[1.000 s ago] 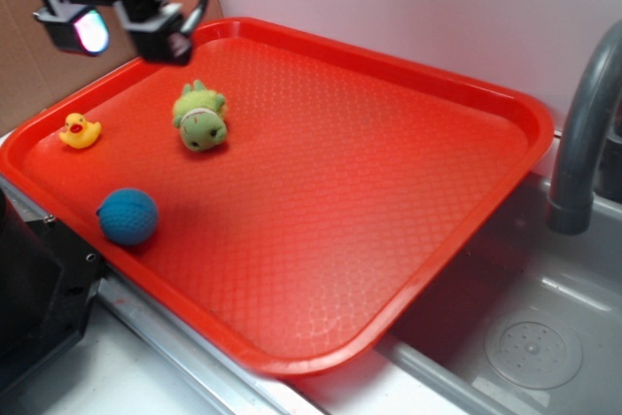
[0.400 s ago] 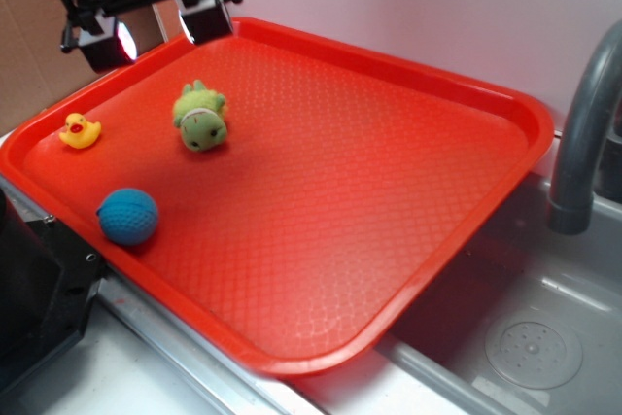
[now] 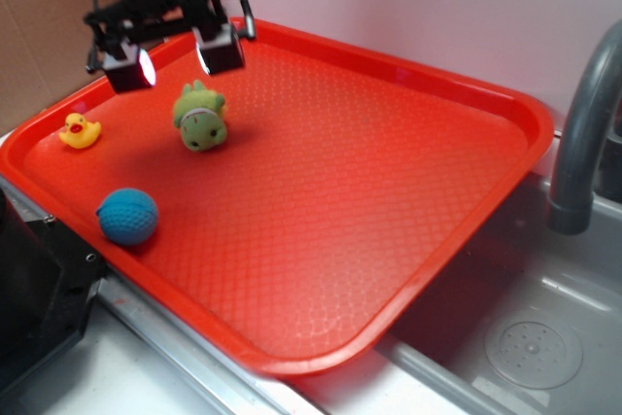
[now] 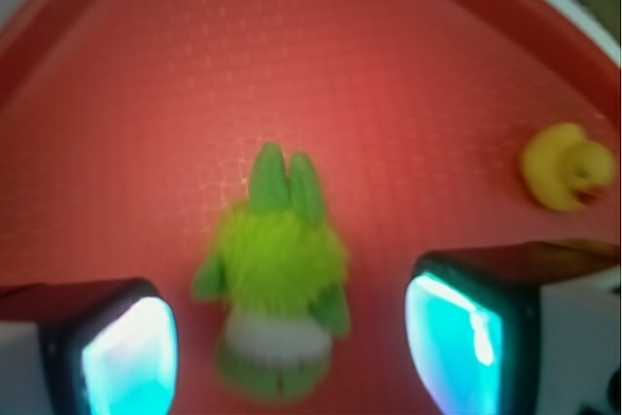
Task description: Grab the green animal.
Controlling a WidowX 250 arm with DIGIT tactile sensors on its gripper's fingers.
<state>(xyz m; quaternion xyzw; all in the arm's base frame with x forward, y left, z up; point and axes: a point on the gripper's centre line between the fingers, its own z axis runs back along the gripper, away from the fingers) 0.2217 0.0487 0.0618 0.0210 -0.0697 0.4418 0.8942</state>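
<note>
The wrist view was soft with blur, and the two black fingers (image 4: 107,342) with their glowing cyan pads were cut off by its lower edge; in the exterior view the arm above the black robot gripper (image 3: 176,53) ran out of the top of the frame, and the grey curved tap (image 3: 583,133) was clipped at the right edge. The gripper stood wide open and held nothing, poised over the far left part of the large red textured plastic tray (image 3: 389,240). The small light-green plush animal with a pale band round its neck (image 3: 200,118) lay on the tray just nearer than the gripper and below it, apart from both fingers; from the wrist it (image 4: 277,289) showed between the two pads, closer to the left one, whether upright or on its side could not be told through the blur. A tiny yellow rubber duck (image 3: 80,130) sat near the tray's left rim, and a blue knitted ball (image 3: 127,216) rested by the near left edge. The tray's right corner overhung a grey metal sink (image 3: 525,337).
</note>
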